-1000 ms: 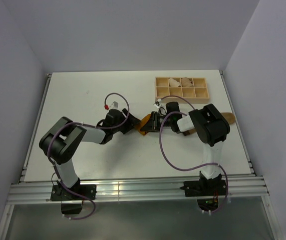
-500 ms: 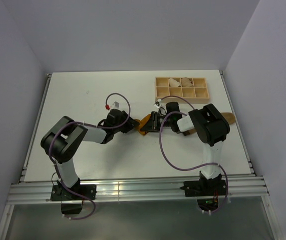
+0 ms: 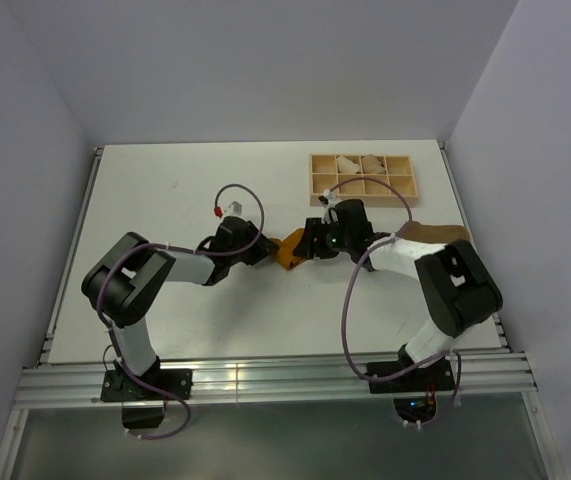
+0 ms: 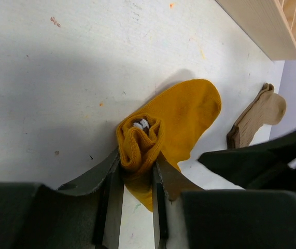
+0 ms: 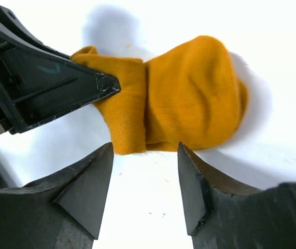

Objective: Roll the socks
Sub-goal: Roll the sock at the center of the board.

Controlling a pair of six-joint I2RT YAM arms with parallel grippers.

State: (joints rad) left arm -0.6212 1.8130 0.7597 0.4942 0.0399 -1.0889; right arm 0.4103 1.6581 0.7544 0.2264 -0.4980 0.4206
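The mustard-orange sock (image 3: 287,250) lies mid-table between the two grippers, one end rolled into a wad (image 4: 139,144) and the toe part flat (image 5: 192,96). My left gripper (image 4: 137,161) is shut on that rolled end, its fingers pressing it from both sides. My right gripper (image 5: 145,148) stands open just off the sock's folded edge, with bare table between its fingers. In the top view the left gripper (image 3: 263,250) and right gripper (image 3: 311,243) face each other across the sock. The tan-brown sock (image 4: 254,116) lies flat to the right (image 3: 435,232), partly hidden under the right arm.
A wooden compartment tray (image 3: 313,176) stands at the back right with pale rolled bundles in its far cells; its wall (image 4: 256,23) shows in the left wrist view. The right arm's purple cable loops over the near table.
My right gripper has opened and let go of the mustard sock, and its arm has swung out to the right. My left gripper has closed on the rolled end.
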